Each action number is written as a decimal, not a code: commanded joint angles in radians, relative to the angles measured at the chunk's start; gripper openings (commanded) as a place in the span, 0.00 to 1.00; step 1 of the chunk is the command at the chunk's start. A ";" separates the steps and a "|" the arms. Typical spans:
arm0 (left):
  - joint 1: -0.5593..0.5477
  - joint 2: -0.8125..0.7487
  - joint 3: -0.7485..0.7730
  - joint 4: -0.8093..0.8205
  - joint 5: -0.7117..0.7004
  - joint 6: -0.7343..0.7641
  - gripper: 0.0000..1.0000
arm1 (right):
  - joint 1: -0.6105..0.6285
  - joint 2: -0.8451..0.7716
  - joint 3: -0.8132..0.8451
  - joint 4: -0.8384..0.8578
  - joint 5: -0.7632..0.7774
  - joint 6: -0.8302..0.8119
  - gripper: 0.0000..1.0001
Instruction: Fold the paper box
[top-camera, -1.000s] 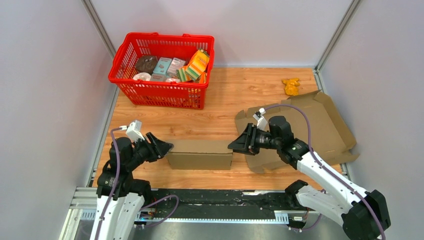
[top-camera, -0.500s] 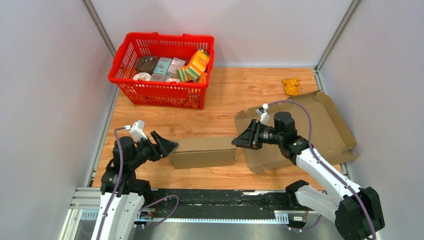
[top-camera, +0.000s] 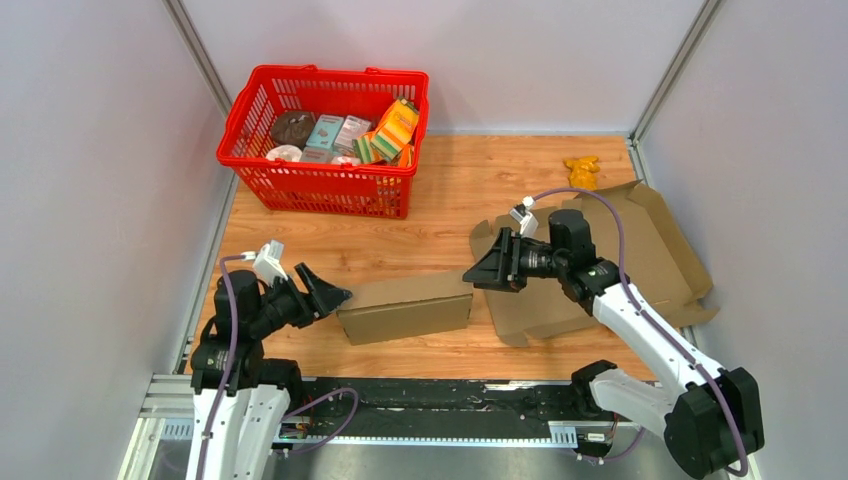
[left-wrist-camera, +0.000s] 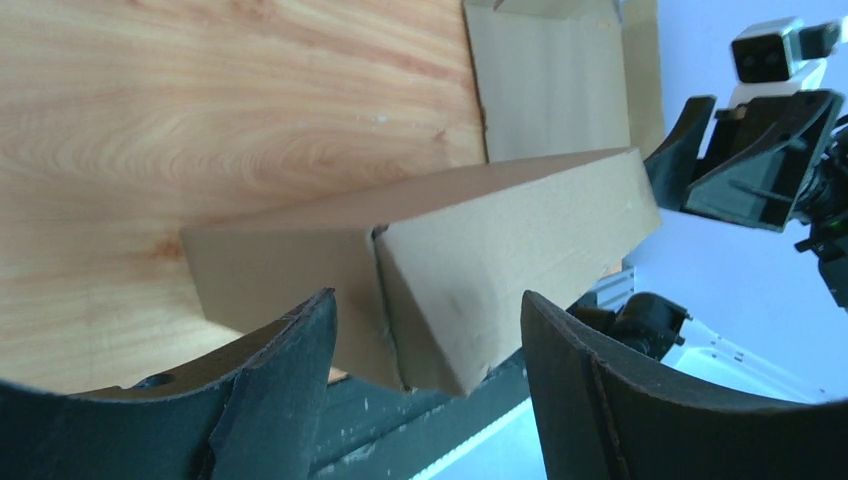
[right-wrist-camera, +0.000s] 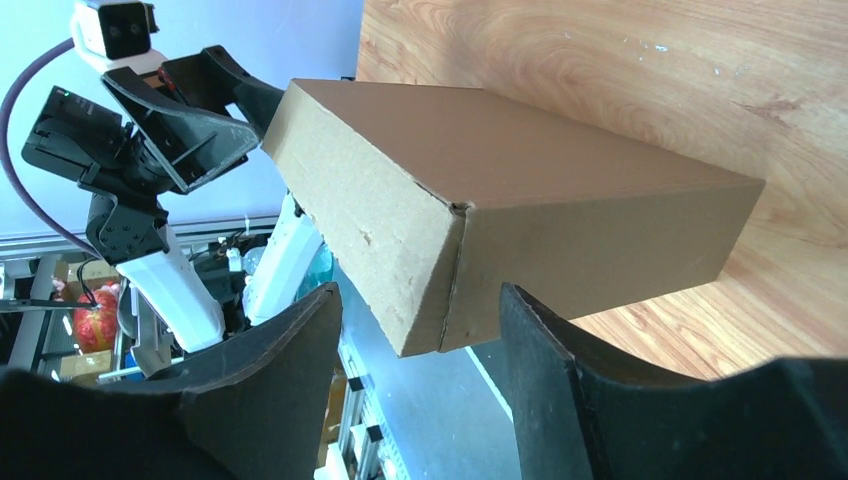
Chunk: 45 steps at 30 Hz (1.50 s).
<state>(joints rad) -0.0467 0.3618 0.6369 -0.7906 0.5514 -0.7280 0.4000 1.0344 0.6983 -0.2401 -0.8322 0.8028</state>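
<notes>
Now lying near the front of the wooden table (top-camera: 455, 190): a closed cardboard box (top-camera: 405, 307), slightly askew, between both arms. Flanked at its left end by the left gripper (top-camera: 335, 292), spread wide around the corner. Flanked at its right end by the right gripper (top-camera: 478, 272), equally wide, clamping nothing. Just to the right, flat on the wood: an unfolded cardboard sheet (top-camera: 655, 250). Far back left, a red shopping basket (top-camera: 320, 188) of groceries.
</notes>
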 joint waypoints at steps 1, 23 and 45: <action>0.008 -0.020 0.037 -0.182 -0.004 0.041 0.75 | -0.021 -0.010 0.017 -0.033 -0.034 -0.048 0.62; 0.010 -0.185 -0.085 -0.157 -0.149 -0.030 0.63 | -0.032 0.047 -0.078 0.099 -0.099 -0.039 0.47; 0.010 -0.104 0.066 -0.133 -0.133 -0.014 0.69 | -0.089 0.105 -0.103 0.174 -0.154 -0.031 0.20</action>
<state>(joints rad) -0.0441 0.2554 0.6262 -0.9157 0.4545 -0.7658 0.3206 1.1259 0.5900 -0.0463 -1.0336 0.8036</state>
